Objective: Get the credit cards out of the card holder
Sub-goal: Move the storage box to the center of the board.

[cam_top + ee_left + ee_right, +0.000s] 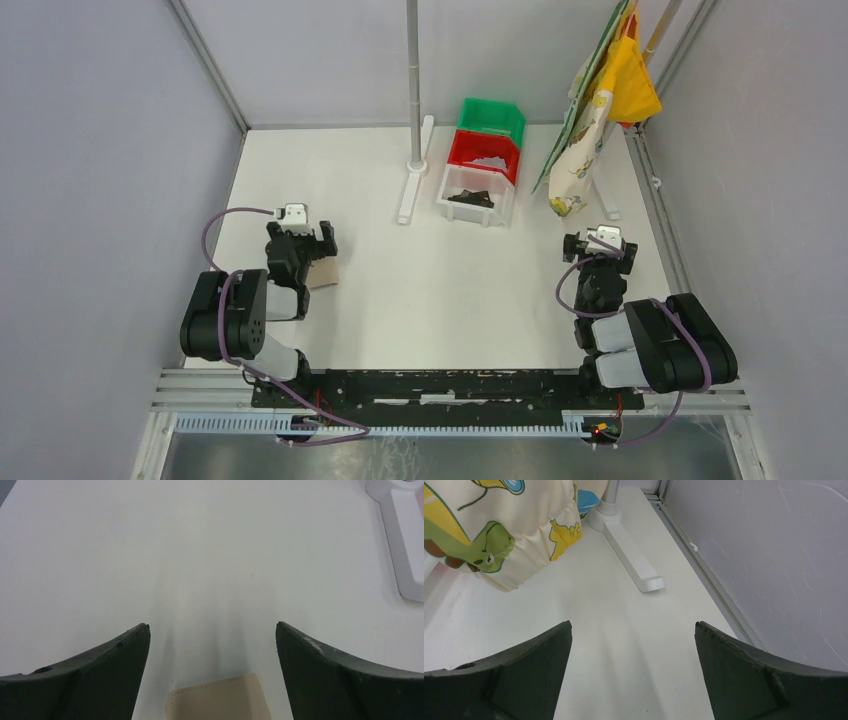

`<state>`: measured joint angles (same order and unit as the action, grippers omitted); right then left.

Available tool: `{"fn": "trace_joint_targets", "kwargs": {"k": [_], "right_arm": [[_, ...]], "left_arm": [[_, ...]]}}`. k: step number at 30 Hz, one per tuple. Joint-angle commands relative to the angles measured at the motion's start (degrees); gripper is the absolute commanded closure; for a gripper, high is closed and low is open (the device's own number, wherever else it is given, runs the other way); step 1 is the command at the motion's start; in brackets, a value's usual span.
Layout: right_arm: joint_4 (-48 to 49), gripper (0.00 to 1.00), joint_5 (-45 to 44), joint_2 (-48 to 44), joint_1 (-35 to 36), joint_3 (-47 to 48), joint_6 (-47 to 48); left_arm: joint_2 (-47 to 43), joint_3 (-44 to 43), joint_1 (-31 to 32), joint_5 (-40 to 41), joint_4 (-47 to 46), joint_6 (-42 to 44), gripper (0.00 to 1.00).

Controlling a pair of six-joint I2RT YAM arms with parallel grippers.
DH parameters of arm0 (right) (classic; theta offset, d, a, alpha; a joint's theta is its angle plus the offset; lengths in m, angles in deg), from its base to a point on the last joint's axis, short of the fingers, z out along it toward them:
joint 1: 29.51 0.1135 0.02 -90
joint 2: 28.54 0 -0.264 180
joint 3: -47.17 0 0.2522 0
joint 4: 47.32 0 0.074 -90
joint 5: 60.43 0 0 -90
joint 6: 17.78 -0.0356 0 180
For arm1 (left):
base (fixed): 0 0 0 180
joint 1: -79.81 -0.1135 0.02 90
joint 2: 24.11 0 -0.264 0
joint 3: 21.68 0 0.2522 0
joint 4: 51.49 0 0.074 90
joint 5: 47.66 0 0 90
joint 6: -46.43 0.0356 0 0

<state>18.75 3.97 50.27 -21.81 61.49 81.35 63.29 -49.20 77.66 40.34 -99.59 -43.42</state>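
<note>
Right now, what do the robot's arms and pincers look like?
The left arm and right arm are chunky black with pale grey joints and looping purple cables. A small white box tops each wrist. The left pincer and right pincer each have two dark, curved fingers.

Two grippers: left gripper (212,627), right gripper (633,625). One card holder (322,275). Three bins, upper centre: green bin (500,108), red bin (465,150), white bin (475,213).
</note>
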Motion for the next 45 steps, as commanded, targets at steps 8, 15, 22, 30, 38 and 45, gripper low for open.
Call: {"fn": "trace_joint_targets", "kwargs": {"k": [8, 15, 22, 30, 38, 45], "right_arm": [[1.8, 0.02, 0.9, -0.6, -0.3, -6.2, 0.3], [1.1, 0.02, 0.8, -4.2, -0.2, -7.0, 0.5], [-45.7, 0.02, -2.5, -22.0, 2.7, 9.3, -13.7], [-63.8, 0.02, 19.4, -30.5, 2.1, 18.3, -34.0], [-67.1, 0.02, 7.9, -24.5, 28.4, 24.8, -26.2], [-72.2, 0.02, 4.6, -4.2, 38.3, 45.0, -16.5]], "left_arm": [[0.2, -0.8, -0.1, 0.5, -3.8, 1.1, 0.0], [-1.3, -1.1, -1.2, 0.1, -3.0, 0.2, 0.0], [-7.4, -25.7, -7.2, -17.8, 48.7, 5.1, 0.0], [-14.1, -32.3, -8.0, -23.0, 63.7, 8.1, 0.0], [-11.5, -43.2, -8.7, -23.4, 78.2, 10.1, 0.0], [-11.7, -44.4, -9.6, -21.7, 81.9, 13.0, 0.0]]}}
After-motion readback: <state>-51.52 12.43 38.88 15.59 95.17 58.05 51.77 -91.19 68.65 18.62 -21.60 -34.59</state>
